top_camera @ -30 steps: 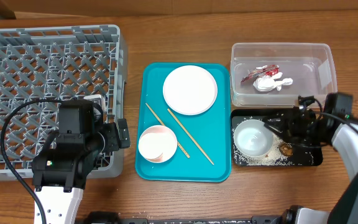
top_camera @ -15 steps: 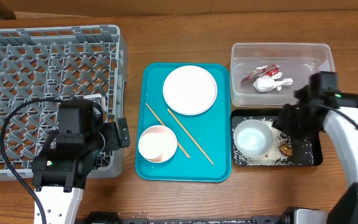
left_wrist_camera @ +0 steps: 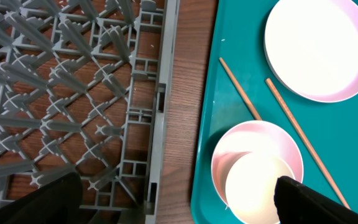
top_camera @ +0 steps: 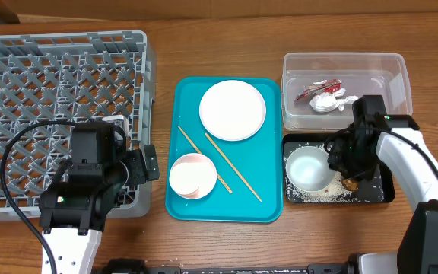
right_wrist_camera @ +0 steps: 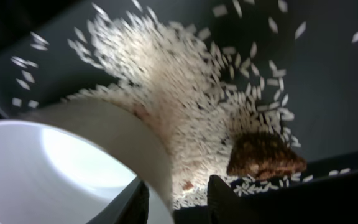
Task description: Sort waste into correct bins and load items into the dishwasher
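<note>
Overhead: your right gripper (top_camera: 339, 158) is at the right rim of the white bowl (top_camera: 308, 169). The bowl stands in the black tray (top_camera: 388, 194), well apart from the rack (top_camera: 52, 99).

Left wrist: the left gripper (left_wrist_camera: 176, 190) hangs wide open and empty near the pink bowl (left_wrist_camera: 253, 149).

Right wrist: the jaws straddle the bowl's wall, 1 finger inside and 1 outside, parted and not yet pinching. Rice (right_wrist_camera: 191, 93) and the brown lump (right_wrist_camera: 265, 155) lie just beside. Close squarely on the wall, then lift straight up so that any loose grains drop into the tray.

The pink bowl (left_wrist_camera: 253, 134) runs off the left wrist view's bottom edge.
</note>
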`<state>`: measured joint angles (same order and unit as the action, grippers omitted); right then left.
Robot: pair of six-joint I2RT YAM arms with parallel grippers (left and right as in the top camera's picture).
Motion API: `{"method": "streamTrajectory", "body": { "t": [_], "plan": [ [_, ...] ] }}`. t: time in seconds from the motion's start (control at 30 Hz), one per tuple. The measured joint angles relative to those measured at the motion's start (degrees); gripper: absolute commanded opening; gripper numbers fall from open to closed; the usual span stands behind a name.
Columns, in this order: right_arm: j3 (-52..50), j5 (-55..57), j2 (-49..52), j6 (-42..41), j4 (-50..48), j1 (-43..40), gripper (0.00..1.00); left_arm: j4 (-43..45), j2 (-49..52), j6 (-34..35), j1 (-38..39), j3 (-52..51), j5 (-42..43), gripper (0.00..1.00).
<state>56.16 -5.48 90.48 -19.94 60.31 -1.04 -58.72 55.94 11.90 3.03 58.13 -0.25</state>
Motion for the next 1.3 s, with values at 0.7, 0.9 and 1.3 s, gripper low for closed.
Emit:
{"method": "streamTrajectory", "body": {
  "t": [0.7,0.9,1.3],
  "plan": [
    [12.9,-6.3,-4.1,2.7,9.6,0.0,0.04,0.0,0.0,0.0,0.0,0.0,0.0,1.0],
    [13.0,-18.2,-4.1,12.1,10.1,0.4,0.04,0.0,0.0,0.0,0.0,0.0,0.0,1.0],
    [22.9,-5.6,-3.7,11.8,-8.3,21.5,0.04,0.0,0.0,0.0,0.0,0.0,0.0,1.0]
  ]
}}
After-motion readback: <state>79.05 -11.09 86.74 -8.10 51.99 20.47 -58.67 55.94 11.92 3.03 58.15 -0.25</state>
